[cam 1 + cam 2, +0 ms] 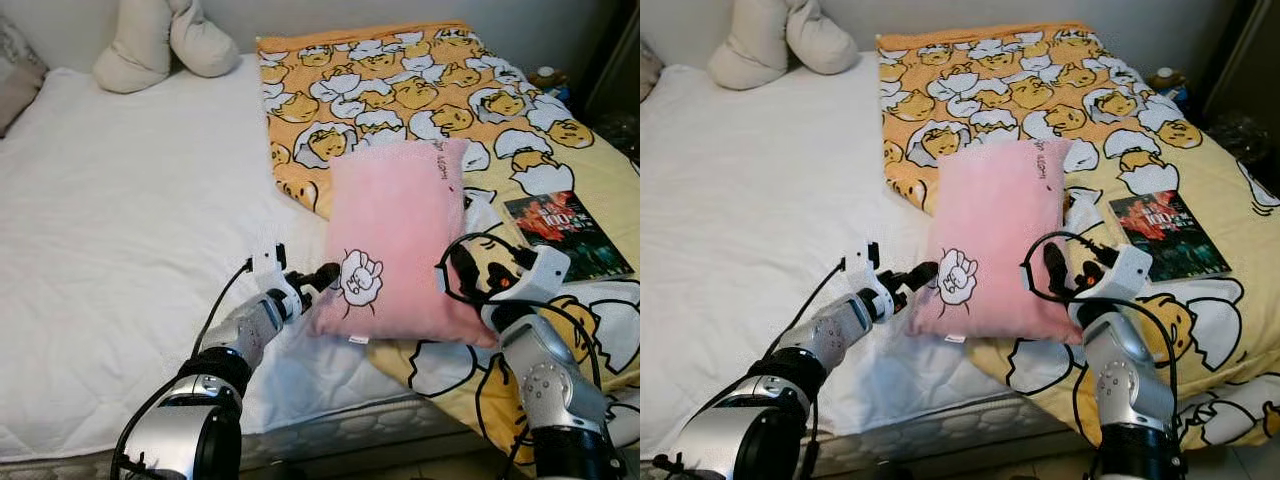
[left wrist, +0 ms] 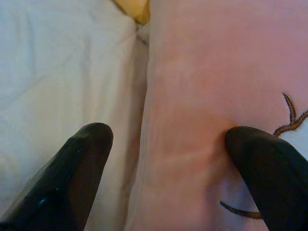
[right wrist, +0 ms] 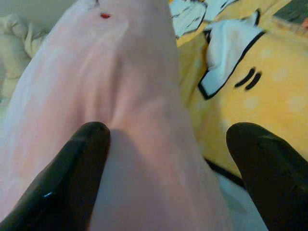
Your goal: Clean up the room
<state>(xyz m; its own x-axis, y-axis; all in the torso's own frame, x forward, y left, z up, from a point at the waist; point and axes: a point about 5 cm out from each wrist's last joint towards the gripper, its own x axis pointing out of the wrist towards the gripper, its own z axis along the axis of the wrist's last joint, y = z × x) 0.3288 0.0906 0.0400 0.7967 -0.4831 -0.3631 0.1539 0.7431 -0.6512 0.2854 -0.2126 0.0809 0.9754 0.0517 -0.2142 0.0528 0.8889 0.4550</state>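
Note:
A pink pillow (image 1: pixel 398 235) with a small white drawing near its front corner lies on the bed, partly on the yellow blanket (image 1: pixel 420 90). My left gripper (image 1: pixel 322 280) is at the pillow's front left edge. It is open, with one finger (image 2: pixel 84 159) over the white sheet and the other finger (image 2: pixel 269 163) on the pink cloth. My right gripper (image 1: pixel 462 268) is at the pillow's front right edge, also open. One of its fingers (image 3: pixel 82 163) rests on the pillow and the other (image 3: pixel 269 163) is above the blanket.
A dark-covered book (image 1: pixel 565 232) lies on the blanket to the right of the pillow. A cream plush cushion (image 1: pixel 165 40) sits at the head of the white mattress (image 1: pixel 120 220), with a grey pillow (image 1: pixel 15 75) at the far left. The bed's front edge runs just under my arms.

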